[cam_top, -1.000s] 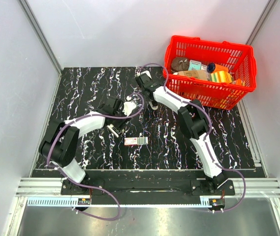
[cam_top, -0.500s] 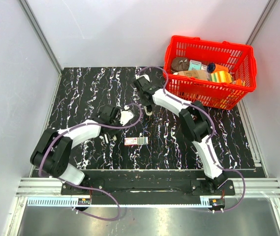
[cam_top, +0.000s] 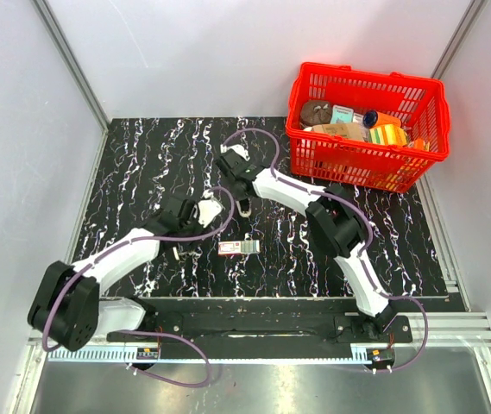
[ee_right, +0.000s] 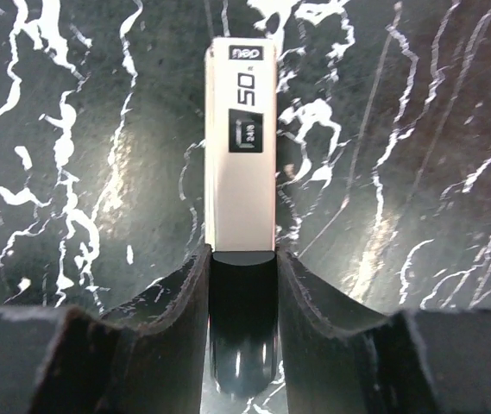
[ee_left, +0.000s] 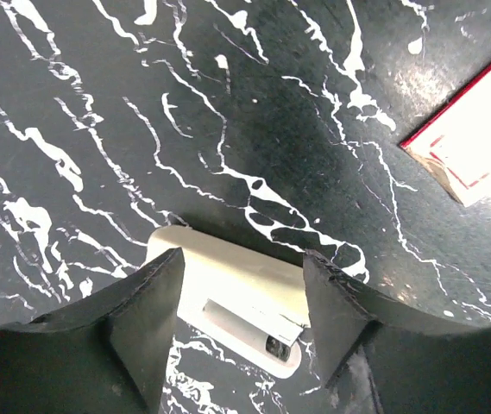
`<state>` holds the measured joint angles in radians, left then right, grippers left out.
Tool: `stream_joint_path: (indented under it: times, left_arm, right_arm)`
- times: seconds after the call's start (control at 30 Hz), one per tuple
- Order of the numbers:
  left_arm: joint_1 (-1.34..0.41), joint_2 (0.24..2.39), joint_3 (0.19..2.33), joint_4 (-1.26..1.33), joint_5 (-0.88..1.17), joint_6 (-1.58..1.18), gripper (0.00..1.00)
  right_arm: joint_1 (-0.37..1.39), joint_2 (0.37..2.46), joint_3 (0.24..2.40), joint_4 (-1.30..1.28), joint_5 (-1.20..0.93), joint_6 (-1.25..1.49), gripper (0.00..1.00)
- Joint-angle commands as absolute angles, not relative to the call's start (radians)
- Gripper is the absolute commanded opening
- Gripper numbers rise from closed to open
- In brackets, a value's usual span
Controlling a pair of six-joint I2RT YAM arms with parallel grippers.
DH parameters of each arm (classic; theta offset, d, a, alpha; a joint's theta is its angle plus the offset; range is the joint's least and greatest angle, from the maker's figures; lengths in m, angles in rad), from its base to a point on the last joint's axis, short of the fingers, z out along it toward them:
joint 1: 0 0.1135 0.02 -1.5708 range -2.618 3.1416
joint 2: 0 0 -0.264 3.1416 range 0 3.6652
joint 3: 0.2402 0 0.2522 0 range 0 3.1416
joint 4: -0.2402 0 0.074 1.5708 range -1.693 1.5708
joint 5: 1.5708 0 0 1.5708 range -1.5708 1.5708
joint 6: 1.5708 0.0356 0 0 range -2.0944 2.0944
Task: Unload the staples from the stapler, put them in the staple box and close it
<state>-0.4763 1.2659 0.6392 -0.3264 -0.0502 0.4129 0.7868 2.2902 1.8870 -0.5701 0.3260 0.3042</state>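
Note:
My right gripper point(ee_right: 242, 259) is shut on the black end of a white stapler bar point(ee_right: 242, 155) marked "50", which points away from it over the table. In the top view this gripper point(cam_top: 243, 205) is mid-table. My left gripper point(ee_left: 238, 266) has its jaws against both sides of a cream stapler part point(ee_left: 245, 280) with a metal staple channel, held low over the table. In the top view it point(cam_top: 198, 212) is left of the right gripper, with the cream part point(cam_top: 210, 210) at its tip. A red-and-white staple box point(cam_top: 237, 247) lies just in front of both and shows in the left wrist view point(ee_left: 478, 138).
A red basket point(cam_top: 366, 82) with several packets stands at the back right, behind the right arm. The black marbled table point(cam_top: 141, 164) is walled by grey panels left and right. Purple cables loop over both arms.
Both grippers have moved left and toward the near edge. The left one has carried the cream part with it. The right one has kept hold of the stapler bar. The staple box has not moved.

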Motion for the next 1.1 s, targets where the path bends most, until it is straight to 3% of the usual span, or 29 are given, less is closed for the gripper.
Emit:
stream_joint_path:
  times: [0.0,0.23,0.4,0.6,0.77,1.07]
  left_arm:
    - [-0.45,1.187,0.725,-0.377,-0.039,0.325,0.64]
    - [-0.385,1.157,0.802,-0.411,0.103,0.241,0.73]
    - [-0.347,1.175,0.802,-0.384,0.181,0.233,0.74]
    - [-0.322,1.268,0.825,-0.302,0.276,0.203,0.74]
    - [-0.305,1.362,0.841,-0.22,0.432,0.14,0.77]
    - [-0.305,1.459,0.873,-0.132,0.543,0.129,0.78]
  right_arm:
    - [0.821,2.332,1.913,-0.656,0.218,0.376,0.41]
    - [0.821,2.359,1.956,-0.712,0.206,0.376,0.44]
    - [0.822,2.295,1.908,-0.664,0.21,0.397,0.29]
    - [0.827,2.22,1.916,-0.638,0.193,0.429,0.2]
    - [0.827,2.14,1.872,-0.551,0.175,0.509,0.0]
    - [0.827,1.994,1.678,-0.305,0.158,0.705,0.0]
